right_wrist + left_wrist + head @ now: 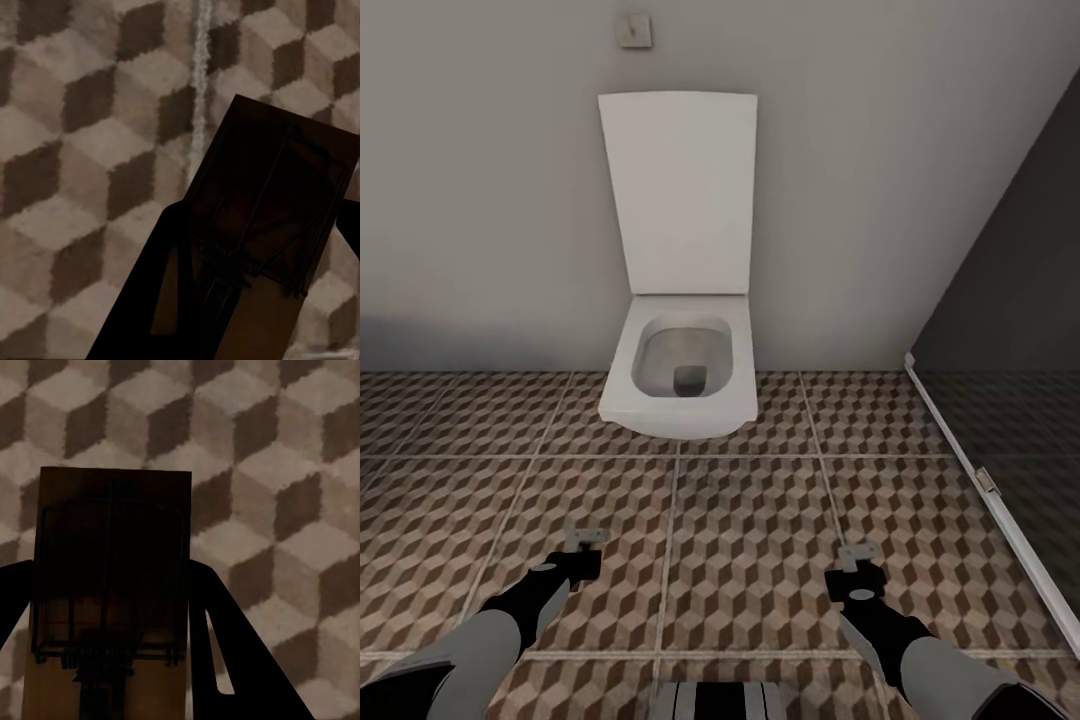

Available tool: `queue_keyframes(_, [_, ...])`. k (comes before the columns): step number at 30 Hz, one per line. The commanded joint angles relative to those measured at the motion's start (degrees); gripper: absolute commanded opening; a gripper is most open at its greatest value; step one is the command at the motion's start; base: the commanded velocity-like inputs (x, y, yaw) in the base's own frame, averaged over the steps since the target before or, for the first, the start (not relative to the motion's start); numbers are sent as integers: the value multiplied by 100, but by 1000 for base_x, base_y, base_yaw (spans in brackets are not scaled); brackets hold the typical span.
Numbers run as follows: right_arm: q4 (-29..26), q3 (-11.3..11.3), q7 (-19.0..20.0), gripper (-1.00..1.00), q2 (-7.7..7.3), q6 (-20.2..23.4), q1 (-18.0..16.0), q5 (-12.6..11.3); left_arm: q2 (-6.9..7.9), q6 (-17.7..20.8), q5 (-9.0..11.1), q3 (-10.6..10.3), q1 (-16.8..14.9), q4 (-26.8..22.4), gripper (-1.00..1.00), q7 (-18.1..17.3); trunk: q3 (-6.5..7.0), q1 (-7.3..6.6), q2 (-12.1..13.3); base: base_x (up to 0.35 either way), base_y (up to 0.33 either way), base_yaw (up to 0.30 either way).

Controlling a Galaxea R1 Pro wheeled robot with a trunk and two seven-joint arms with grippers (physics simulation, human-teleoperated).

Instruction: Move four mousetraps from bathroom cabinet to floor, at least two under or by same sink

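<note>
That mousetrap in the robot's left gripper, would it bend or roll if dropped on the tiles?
Probably neither. The mousetrap looks like a flat, stiff wooden board, so it should land flat on the bathroom floor. Its thin wire spring parts seem delicate, perhaps apt to snap shut. It looks light, held between the left gripper's fingers.

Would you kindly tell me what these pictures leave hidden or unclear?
- Left wrist view: the mousetrap in the left pincer is dark; its near end is cut by the frame edge.
- Right wrist view: the second mousetrap is in shadow, its spring parts blurred.
- Head view: the dark panel is cut by the right edge.
</note>
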Motion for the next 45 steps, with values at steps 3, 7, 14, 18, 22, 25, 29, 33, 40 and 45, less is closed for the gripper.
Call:
queue_keyframes(3, [-9,48,-22,-100,-12,-7,-2,-62,-3,23,-79,48,0,-10,-100,-15,-4,-1,-1,0,0,0])
queue_keyframes(7, [-74,48,-24,-100,-6,1,-2,-52,-3,20,-88,48,0,-14,-100,-15,-4,-1,-1,0,0,0])
queue_keyframes(14, [-244,48,-35,-100,-2,18,-2,-35,-9,7,-101,45,0,-42,-100,-4,-4,-1,-1,0,0,0])
queue_keyframes(18, [-257,48,-54,-100,8,21,-2,-33,0,2,-99,49,0,-65,-100,-5,-4,-1,-1,0,0,0])
queue_keyframes(22, [-260,48,-67,-100,16,20,-2,-33,9,-3,-99,49,0,-85,-100,-6,-4,-1,-1,56,0,0])
queue_keyframes(25, [-261,48,-78,-100,21,19,-2,-33,13,-15,-102,48,0,-94,-100,-9,-4,-1,-1,218,0,0])
queue_keyframes(29, [-261,48,-82,-100,24,19,-2,-33,14,-20,-103,48,0,-97,-100,-11,-4,-1,-1,287,0,0])
queue_keyframes(33, [-261,48,-83,-100,18,19,-2,-33,15,-21,-103,48,0,-98,-100,-8,-4,-1,-1,287,0,0])
queue_keyframes(40, [-261,48,-84,-100,19,19,-2,-29,10,-22,-103,42,0,-94,-100,-6,-4,-1,-1,82,3,0])
queue_keyframes(45, [-261,48,-84,-100,13,19,-2,-29,7,-15,-103,40,0,-83,-100,-6,-4,-1,-1,10,171,0])
